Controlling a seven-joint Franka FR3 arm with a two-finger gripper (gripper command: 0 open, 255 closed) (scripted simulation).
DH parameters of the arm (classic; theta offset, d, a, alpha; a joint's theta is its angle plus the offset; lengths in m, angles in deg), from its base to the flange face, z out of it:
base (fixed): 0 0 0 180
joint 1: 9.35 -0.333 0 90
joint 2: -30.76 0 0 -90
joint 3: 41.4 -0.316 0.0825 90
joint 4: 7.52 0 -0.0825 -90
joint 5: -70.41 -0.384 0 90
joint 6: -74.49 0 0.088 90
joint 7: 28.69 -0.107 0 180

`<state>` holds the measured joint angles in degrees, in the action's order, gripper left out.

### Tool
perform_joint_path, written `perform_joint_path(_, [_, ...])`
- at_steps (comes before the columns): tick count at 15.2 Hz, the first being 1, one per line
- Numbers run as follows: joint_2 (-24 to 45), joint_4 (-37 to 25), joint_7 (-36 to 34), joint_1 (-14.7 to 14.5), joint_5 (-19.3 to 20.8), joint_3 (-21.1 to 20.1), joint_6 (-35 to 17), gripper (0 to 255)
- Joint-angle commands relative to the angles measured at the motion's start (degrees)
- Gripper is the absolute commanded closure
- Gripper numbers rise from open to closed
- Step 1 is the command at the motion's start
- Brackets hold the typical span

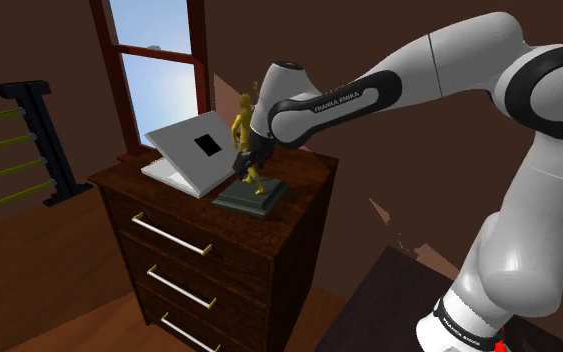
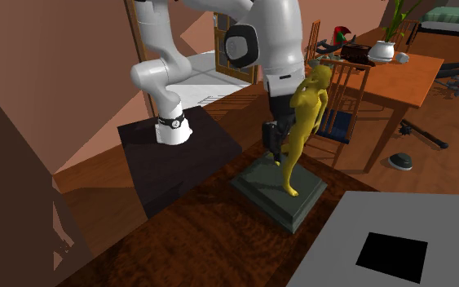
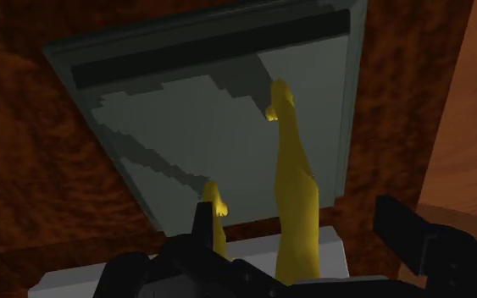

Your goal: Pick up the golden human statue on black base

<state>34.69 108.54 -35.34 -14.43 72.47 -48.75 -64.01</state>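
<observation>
Golden human statue (image 2: 305,122): stands upright on its base, on top of the dresser near the front edge, beside the laptop.
White Franka arm with dark joints (image 1: 529,200): reaches from its stand across to the dresser top. The hand points down alongside the figure, probably so the fingers can take it at the slim legs rather than the wide base.
Dark brown wooden dresser with pale bar handles (image 1: 239,250): carries the statue and the laptop on its top, which puts the figure up within the arm's reach.
Pale grey laptop with a black square on its lid (image 1: 194,150): sits half open just beside the base, on the side away from the hand, so it does not block the approach.
Dark grey stepped square base (image 2: 278,192): lies flat on the wood with both golden feet planted on it. It should lift along with the figure.
All-black two-finger gripper (image 3: 294,210): the jaws stand wide apart and clamp nothing.
Fingers (image 3: 406,233): they straddle the legs at about shin height. One sits close by a foot, and the other is well off the nearer leg. Closing looks like the next step.
</observation>
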Motion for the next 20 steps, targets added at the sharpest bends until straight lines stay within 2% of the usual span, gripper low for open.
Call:
perform_joint_path(1, [1.4,0.5,0.4,-0.1,0.0,-0.1,11.4,0])
perform_joint_path(2, [1.8,1.1,2.4,0.8,-0.7,0.6,10.5,255])
perform_joint_path(4, [-0.7,1.0,1.8,0.4,-0.9,0.2,13.0,255])
perform_joint_path(6, [0.7,0.0,3.0,0.9,-1.2,0.7,12.6,255])
perform_joint_path(8, [-0.1,1.6,1.8,0.4,-0.8,0.2,11.9,255])
perform_joint_path(10, [-0.8,0.3,3.4,1.1,-1.5,0.7,13.8,255])
perform_joint_path(11, [1.4,0.5,0.4,-0.1,0.0,-0.1,11.4,255])
perform_joint_path(20, [-1.0,-3.7,0.8,-0.2,-0.5,0.0,18.0,255])
